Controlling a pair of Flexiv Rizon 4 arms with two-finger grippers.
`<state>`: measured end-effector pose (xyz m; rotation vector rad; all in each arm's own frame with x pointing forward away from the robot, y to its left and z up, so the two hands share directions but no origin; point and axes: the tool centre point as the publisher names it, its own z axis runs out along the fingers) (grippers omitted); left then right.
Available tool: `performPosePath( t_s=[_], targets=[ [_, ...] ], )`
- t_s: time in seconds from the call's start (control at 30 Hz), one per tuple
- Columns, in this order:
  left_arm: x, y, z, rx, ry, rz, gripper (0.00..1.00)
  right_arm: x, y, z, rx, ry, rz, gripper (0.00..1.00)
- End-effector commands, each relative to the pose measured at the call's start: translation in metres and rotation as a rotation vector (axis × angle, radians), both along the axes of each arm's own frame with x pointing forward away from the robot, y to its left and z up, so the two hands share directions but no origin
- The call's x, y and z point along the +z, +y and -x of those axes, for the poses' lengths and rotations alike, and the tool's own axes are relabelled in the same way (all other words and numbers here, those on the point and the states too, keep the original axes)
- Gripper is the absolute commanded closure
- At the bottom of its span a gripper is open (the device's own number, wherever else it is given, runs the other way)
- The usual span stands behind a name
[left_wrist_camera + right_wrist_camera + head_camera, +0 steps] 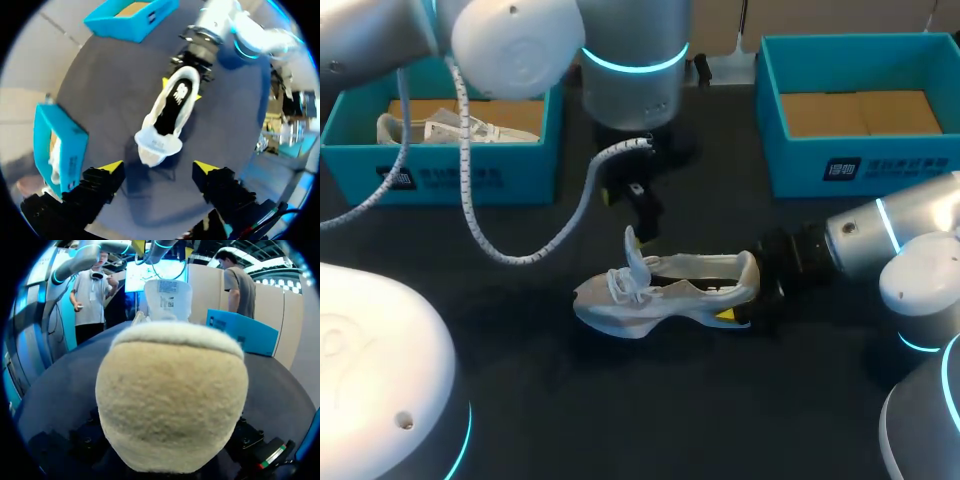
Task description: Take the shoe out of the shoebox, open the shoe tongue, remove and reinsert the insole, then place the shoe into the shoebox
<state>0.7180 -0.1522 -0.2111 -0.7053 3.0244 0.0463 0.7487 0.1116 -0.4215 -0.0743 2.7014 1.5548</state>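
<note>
A white and grey shoe point(660, 295) stands upright on the dark table, toe toward the left, its tongue point(633, 250) standing up. My right gripper point(742, 292) comes in from the right and is shut on the shoe's heel point(172, 400), with yellow tips on both sides of the heel in the left wrist view, where the right gripper point(181, 90) shows. The heel hides the fingers in the right wrist view. My left gripper point(638, 205) hangs above the tongue. Seen in its own view, the left gripper point(159, 170) is open, nothing between its fingers, with the shoe point(170, 115) ahead of it.
A teal shoebox point(440, 170) at the back left holds a second white shoe point(450, 128). Another teal shoebox point(860, 165) stands at the back right with only its cardboard floor showing. A white coiled cable point(520, 255) droops from my left arm over the table.
</note>
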Motion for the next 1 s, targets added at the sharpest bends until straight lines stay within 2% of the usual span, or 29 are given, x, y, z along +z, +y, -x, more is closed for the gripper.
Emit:
performPosePath(
  t_s=[0.03,0.2,1.0],
  targets=[
    [-0.005,-0.017,-0.003,-0.710,0.037,0.129,1.00,-0.003,0.001,0.000,-0.001,0.000,0.003,1.00],
    [-0.005,-0.036,-0.005,-0.775,0.045,0.196,1.00,-0.003,0.001,0.000,-0.001,0.000,0.003,1.00],
    [-0.005,-0.036,-0.005,-0.775,0.045,0.196,1.00,-0.003,0.001,0.000,-0.001,0.000,0.003,1.00]
  ],
)
